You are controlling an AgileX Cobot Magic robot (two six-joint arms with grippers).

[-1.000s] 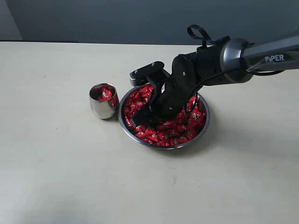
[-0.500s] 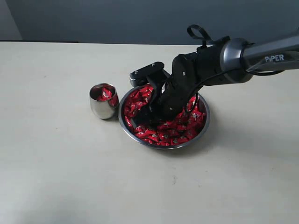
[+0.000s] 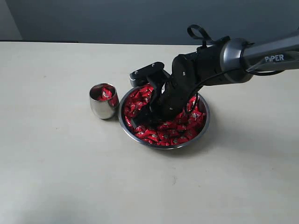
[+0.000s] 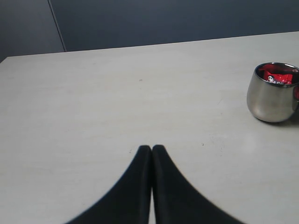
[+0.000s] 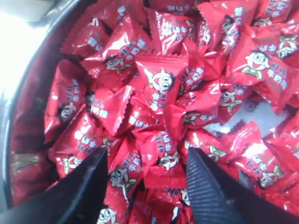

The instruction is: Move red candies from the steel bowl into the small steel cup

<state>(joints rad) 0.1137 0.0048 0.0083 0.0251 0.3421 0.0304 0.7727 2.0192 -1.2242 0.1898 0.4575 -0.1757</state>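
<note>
The steel bowl (image 3: pixel 203 126) sits mid-table, heaped with red candies (image 3: pixel 180 130). My right gripper (image 3: pixel 144 117) is down in the pile on the bowl's left side, jaws open and straddling a few candies (image 5: pixel 161 161), its fingertips (image 5: pixel 198 163) pressed among the wrappers. To the bowl's left stands the small steel cup (image 3: pixel 103 105) with red candies (image 3: pixel 105 93) inside. In the left wrist view the cup (image 4: pixel 271 95) is at the right edge, and my left gripper (image 4: pixel 152 148) is shut with nothing in it, over bare table.
The bowl's dark inner wall (image 5: pixel 28 121) rises close beside one right finger. A black block (image 3: pixel 147 72) of the right arm hangs over the bowl's far rim. A dark wall runs behind the pale tabletop (image 3: pixel 56 158).
The right gripper has settled very slightly deeper into the candies; otherwise nothing has visibly moved.
</note>
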